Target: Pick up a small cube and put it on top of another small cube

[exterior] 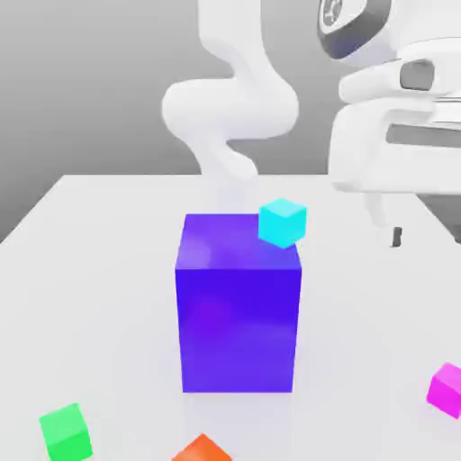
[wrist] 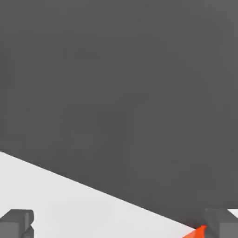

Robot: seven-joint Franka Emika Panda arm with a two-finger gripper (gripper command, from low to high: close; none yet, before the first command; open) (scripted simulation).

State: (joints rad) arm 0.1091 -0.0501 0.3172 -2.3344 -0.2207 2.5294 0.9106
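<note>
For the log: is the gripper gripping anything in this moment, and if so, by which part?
Nothing is held: the gripper stands open, with no cube between its fingers.

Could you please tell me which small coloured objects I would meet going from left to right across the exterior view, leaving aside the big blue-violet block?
Green cube, orange piece cut off by the picture's lower edge, cyan cube, magenta-pink cube.
</note>
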